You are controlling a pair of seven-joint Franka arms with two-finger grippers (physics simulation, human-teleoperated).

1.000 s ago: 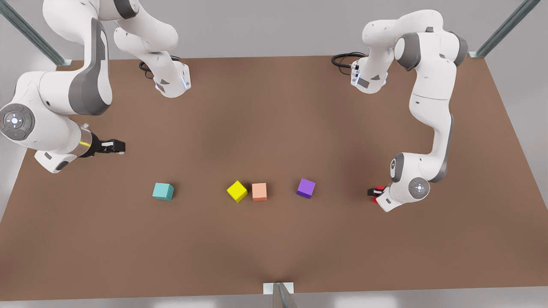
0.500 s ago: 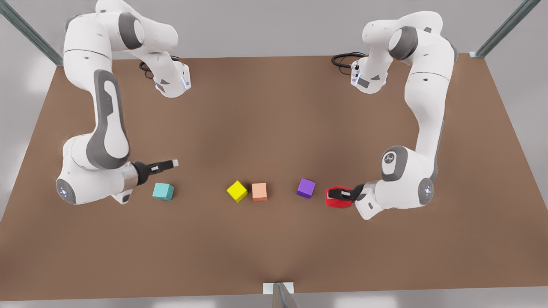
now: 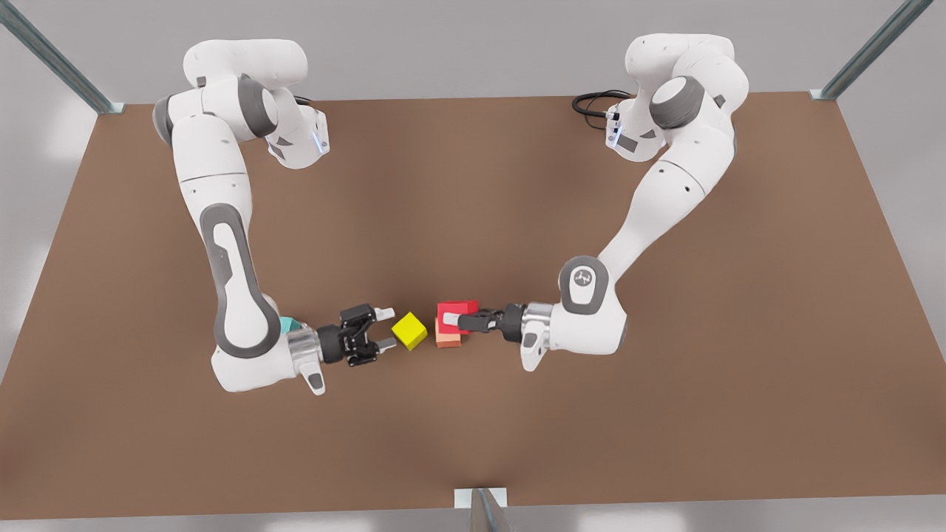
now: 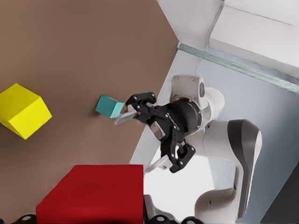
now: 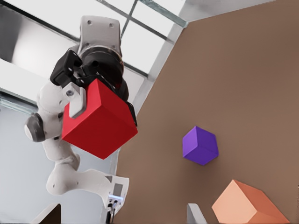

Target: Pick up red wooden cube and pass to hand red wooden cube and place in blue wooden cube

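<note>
The red wooden cube hangs well above the table in the middle, over the salmon-orange cube. My left gripper, on the arm at the front view's right, is shut on it; the left wrist view has the cube close up. The hand, my right gripper, is open and faces it from the front view's left, a short gap away. The blue wooden cube lies behind that arm's wrist, partly hidden, and shows again as the teal cube. The right wrist view looks at the held red cube.
A yellow cube sits on the brown table right in front of the open right gripper's fingers. A purple cube lies farther along the row, behind the left arm. Both arm bases stand at the table's far edge.
Both arms have swung in toward the table's middle. The left gripper carried the red cube past the purple cube to above the salmon-orange one. The right gripper passed the teal cube toward the yellow one.
</note>
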